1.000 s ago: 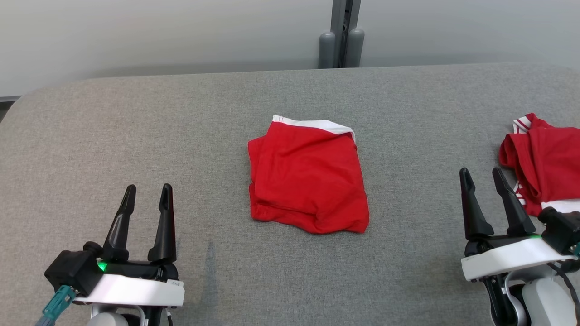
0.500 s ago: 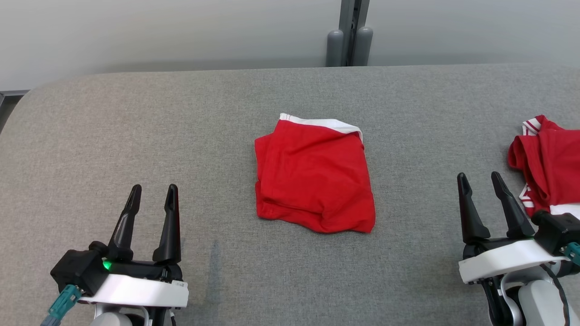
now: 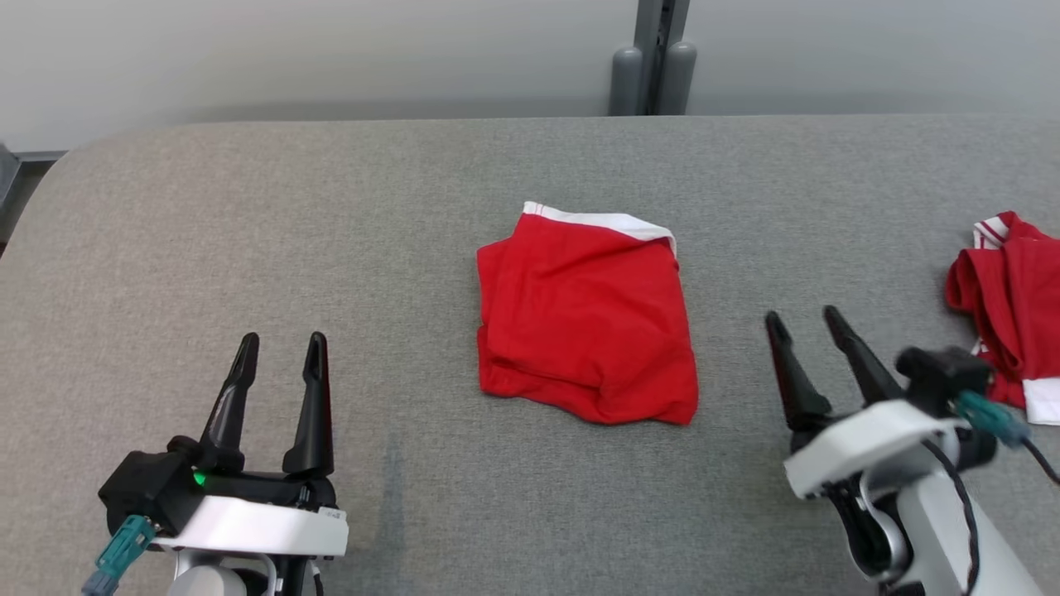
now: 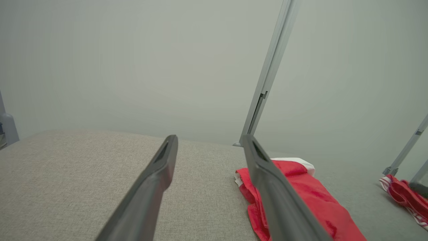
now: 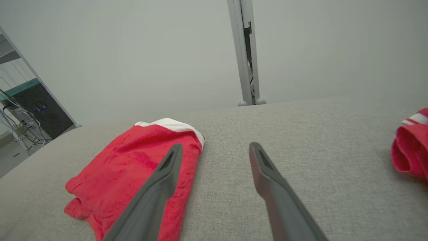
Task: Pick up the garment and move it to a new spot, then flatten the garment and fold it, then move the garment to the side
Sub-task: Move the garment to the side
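The whole head view is shifting as the robot turns; the right gripper [image 3: 800, 313] is swinging toward the folded red garment with white waistband [image 3: 588, 319], jaws apart and empty, probably starting the move aside; the left gripper [image 3: 283, 337], also spread, is hovering. A pale wall [image 3: 331, 58] is rising behind the grey woven tabletop [image 3: 248, 232]; the garment is lying at its centre, a crumpled red cloth [image 3: 1006, 306] far right.

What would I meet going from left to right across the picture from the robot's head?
left pincer → folded red garment in the middle of the table → right pincer → second red garment, crumpled at the right edge.
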Robot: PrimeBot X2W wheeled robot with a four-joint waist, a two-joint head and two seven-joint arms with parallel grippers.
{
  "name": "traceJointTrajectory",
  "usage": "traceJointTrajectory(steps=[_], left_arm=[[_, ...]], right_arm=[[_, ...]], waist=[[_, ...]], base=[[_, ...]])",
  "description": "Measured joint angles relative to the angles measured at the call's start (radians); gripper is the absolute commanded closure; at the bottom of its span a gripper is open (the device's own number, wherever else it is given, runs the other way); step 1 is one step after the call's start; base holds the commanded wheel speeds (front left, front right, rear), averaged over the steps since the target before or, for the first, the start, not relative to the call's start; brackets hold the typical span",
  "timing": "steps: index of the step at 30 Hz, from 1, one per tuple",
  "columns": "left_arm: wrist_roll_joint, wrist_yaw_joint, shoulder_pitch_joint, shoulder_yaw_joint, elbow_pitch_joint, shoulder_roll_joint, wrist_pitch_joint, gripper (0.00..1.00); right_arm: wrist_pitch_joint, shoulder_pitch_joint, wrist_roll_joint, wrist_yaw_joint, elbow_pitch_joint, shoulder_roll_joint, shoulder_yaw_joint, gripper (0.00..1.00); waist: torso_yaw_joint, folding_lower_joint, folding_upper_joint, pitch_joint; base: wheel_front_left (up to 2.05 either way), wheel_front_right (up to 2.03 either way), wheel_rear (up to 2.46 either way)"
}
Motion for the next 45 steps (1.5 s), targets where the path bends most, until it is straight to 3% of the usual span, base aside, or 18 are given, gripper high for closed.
traceJointTrajectory(steps=[8,18,24,25,26,27,37,45], left_arm=[[-0.016,0.002,-0.016,-0.025,0.008,0.0,0.0,0.0],[-0.043,0.011,-0.025,-0.051,0.008,0.0,0.0,0.0],[-0.053,0.013,-0.026,-0.053,0.004,0.0,0.0,0.0],[-0.053,0.013,-0.026,-0.053,0.004,0.0,0.0,0.0],[-0.053,0.013,-0.026,-0.053,0.004,0.0,0.0,0.0],[-0.054,0.013,-0.026,-0.053,0.004,0.0,0.0,0.0],[-0.044,0.016,-0.029,-0.046,0.007,0.0,0.0,0.0],[-0.016,0.008,-0.02,-0.037,0.01,0.0,0.0,0.0]], right_arm=[[0.162,-0.19,0.128,0.0,0.19,-0.025,0.098,0.0],[0.368,-0.354,0.256,0.0,0.455,-0.031,0.074,0.0],[0.441,-0.387,0.31,0.0,0.524,-0.027,0.071,0.0],[0.447,-0.387,0.326,0.0,0.524,-0.025,0.073,0.57],[0.451,-0.388,0.337,0.0,0.521,-0.024,0.079,0.72],[0.452,-0.39,0.343,0.0,0.517,-0.024,0.085,1.0],[0.346,-0.387,0.383,0.0,0.475,-0.032,0.163,1.0],[0.291,-0.358,0.441,0.0,0.385,-0.05,0.286,1.0]], waist=[[0.06,0.0,0.0,0.018],[0.162,0.0,0.0,0.051],[0.197,0.0,0.0,0.075],[0.199,0.0,0.0,0.078],[0.201,0.0,0.0,0.081],[0.202,0.0,0.0,0.083],[0.177,0.0,0.0,0.064],[0.11,0.0,0.0,0.015]], base=[[0.0,0.0,0.0],[0.0,0.0,0.0],[0.0,0.0,0.0],[0.0,0.0,0.0],[0.0,0.0,0.0],[0.0,0.0,0.0],[0.0,0.0,0.0],[0.0,0.0,0.0]])
